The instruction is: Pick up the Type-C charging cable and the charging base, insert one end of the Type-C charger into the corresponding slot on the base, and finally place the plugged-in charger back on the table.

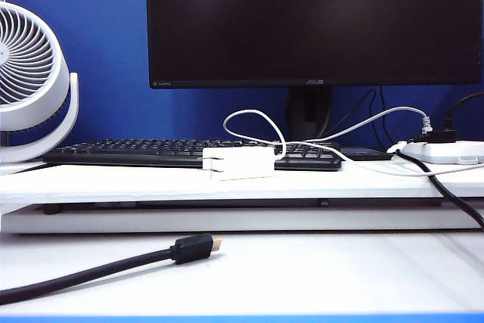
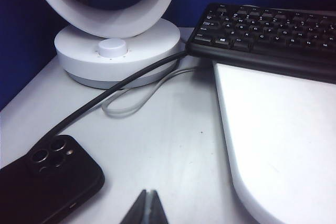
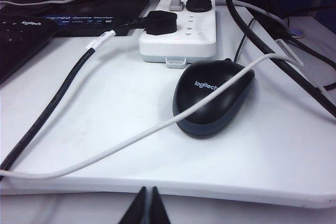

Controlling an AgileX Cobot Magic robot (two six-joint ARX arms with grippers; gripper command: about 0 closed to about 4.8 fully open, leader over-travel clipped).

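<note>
White table (image 1: 302, 270) with raised shelf board, blue partition behind. We list: charging base (image 1: 239, 163) on the shelf against the keyboard (image 1: 151, 151), Type-C charging cable (image 1: 253, 120) looped above it and trailing over the mouse (image 3: 212, 98). Left gripper (image 2: 145, 211) and right gripper (image 3: 147, 207): both closed, empty, low and well apart from the base. Risk, we judge: cable snagging on the mouse or power strip (image 3: 178, 32) when lifted.
</note>
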